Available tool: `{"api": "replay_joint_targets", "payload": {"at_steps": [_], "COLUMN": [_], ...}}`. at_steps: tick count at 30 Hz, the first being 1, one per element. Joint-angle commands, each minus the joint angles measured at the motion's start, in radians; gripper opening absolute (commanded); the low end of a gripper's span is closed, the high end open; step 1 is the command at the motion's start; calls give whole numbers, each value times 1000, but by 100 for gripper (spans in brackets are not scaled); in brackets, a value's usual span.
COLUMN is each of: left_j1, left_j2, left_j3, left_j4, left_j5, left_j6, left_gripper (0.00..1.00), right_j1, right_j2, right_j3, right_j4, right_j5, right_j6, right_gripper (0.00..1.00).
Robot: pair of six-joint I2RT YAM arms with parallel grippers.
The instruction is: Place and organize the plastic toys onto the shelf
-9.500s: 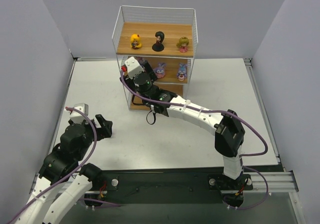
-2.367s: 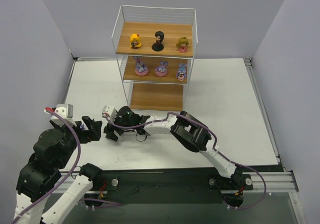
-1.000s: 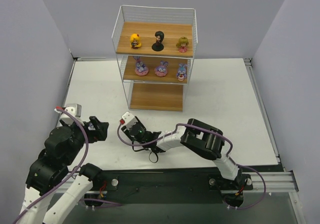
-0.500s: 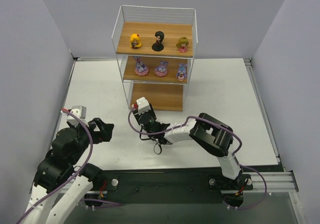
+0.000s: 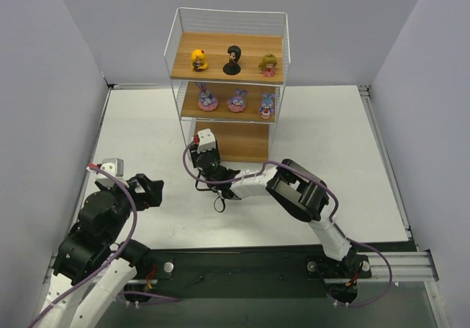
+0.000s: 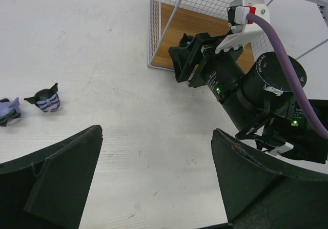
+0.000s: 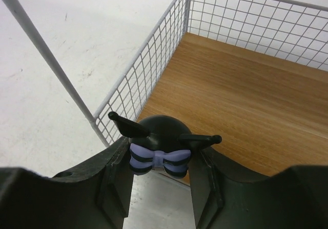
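The shelf [image 5: 250,49] stands at the back of the table. Its top board holds the yellow [image 5: 199,60], black [image 5: 233,60] and olive-pink [image 5: 269,65] dolls. The middle board holds three purple-pink bunnies [image 5: 236,101]. My right gripper [image 7: 159,162] is shut on a small dark toy with a purple bow [image 7: 159,147]. It holds the toy just outside the front left corner of the bare bottom board [image 7: 241,96]. My left gripper [image 6: 156,178] is open and empty above the table. Two more small dark toys [image 6: 46,98] [image 6: 6,110] lie on the table to its left.
The right arm [image 5: 294,181] bends across the table in front of the shelf; it fills the right of the left wrist view [image 6: 261,90]. The shelf's wire side wall [image 7: 148,70] and corner post [image 7: 46,55] are close to the held toy. Grey walls enclose the table.
My right gripper has carried the dark toy from the near left of the table up to the shelf's bottom front left corner. My left arm has shifted only slightly.
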Motion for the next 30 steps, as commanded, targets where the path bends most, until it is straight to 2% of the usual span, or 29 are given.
{"api": "replay_joint_targets", "payload": {"at_steps": [1,9,30], "left_j1": [-2,-2,-1], "left_j2": [-33,-22,-27], "left_j3": [-12,-31,-37], "left_j4": [66,77,72], "left_j5": [-59,-78,-93], "left_j6": [25,37,35], "left_gripper": [97,97,97], "right_j1": [-6,-7,-18], "right_j2": [18,63,109], "right_j3": [81,164,210], "right_j4": [-14,-156,-232], "right_j5": [31,91,102], "right_j6": [77,158,229], "right_gripper": [18,18,19]}}
